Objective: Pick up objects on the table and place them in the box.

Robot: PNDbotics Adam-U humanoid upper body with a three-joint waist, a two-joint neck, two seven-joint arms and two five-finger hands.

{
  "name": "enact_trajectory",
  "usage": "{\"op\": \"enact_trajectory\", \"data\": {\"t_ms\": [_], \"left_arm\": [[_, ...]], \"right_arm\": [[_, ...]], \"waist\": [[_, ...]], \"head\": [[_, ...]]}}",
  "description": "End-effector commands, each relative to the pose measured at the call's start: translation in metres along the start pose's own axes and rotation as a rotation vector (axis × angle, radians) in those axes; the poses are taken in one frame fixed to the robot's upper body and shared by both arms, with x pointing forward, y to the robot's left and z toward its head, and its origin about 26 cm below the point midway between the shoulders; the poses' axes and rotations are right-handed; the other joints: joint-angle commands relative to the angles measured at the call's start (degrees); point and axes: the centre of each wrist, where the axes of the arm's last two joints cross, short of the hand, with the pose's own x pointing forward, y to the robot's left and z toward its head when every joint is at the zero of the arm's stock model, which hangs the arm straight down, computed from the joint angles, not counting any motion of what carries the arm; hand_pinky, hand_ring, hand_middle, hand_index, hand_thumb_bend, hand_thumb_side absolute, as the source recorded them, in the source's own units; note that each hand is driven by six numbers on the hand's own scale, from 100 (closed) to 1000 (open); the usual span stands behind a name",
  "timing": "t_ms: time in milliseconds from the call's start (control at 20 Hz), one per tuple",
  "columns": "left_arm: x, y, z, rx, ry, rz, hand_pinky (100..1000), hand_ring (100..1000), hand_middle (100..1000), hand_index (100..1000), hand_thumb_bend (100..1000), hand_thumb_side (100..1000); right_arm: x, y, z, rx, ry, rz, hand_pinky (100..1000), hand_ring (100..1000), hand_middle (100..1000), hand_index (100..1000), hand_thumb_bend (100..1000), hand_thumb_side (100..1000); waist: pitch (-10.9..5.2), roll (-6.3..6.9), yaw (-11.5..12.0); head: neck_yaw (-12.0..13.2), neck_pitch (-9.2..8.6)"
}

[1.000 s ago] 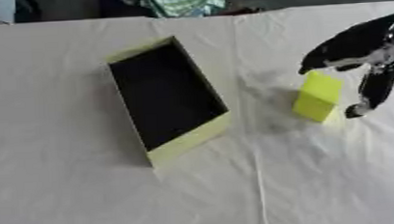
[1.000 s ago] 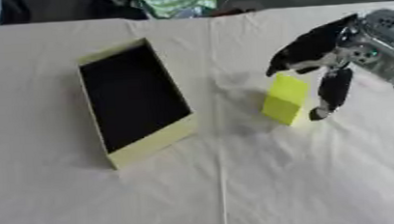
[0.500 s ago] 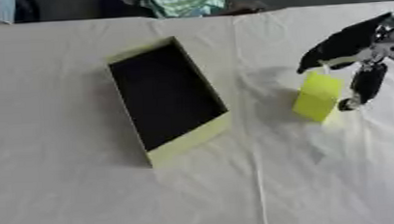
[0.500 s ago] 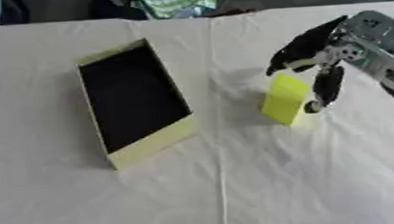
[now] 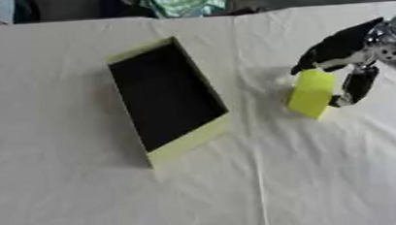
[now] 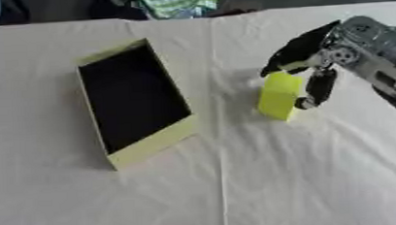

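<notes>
Gripping the bright yellow rectangular block (image 5: 312,93) well is your job here: it stands toward the right edge of the white cloth-covered tabletop (image 5: 324,176), well apart from the open yellow cardboard box with the black inside (image 5: 165,99), which lies near the middle, nothing in it that you can see. Your black right hand (image 6: 311,65) has its fingers curled over the block's top and far side, with the thumb (image 6: 317,89) down along its right face, so it is pinching the block. Judging from that hold, seat the thumb flat against the face before you lift, raise the block straight up, then carry it left over the box's near wall. Your left hand shows in neither view.

Against half a second ago the block appears to have shifted slightly to the left, not yet raised, and the thumb has drawn in closer against its side; the box has not shifted.
</notes>
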Motion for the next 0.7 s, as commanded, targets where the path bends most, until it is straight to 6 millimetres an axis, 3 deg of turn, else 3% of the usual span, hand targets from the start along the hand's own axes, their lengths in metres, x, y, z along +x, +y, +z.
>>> {"op": "enact_trajectory", "data": {"t_ms": [50,350,700], "left_arm": [[0.007,0.002,-0.007,-0.02,-0.035,-0.007,653,576,569,706,100,758],[0.007,0.003,-0.007,-0.027,-0.032,-0.009,653,577,570,706,100,757],[0.007,0.003,-0.008,-0.029,-0.032,-0.014,654,579,571,706,100,756]], "right_arm": [[-0.008,-0.005,0.008,-0.02,0.02,-0.003,886,1000,877,884,206,218],[-0.009,-0.007,0.013,-0.067,0.031,-0.021,872,981,803,732,100,194],[-0.009,-0.014,0.028,-0.126,0.032,-0.053,854,944,715,675,100,154]], "waist": [[-0.42,-0.58,0.01],[-0.65,-0.61,-0.34],[-1.39,-0.65,-0.72]], "head": [[0.01,-0.2],[0.11,-0.14],[0.28,-0.32]]}}
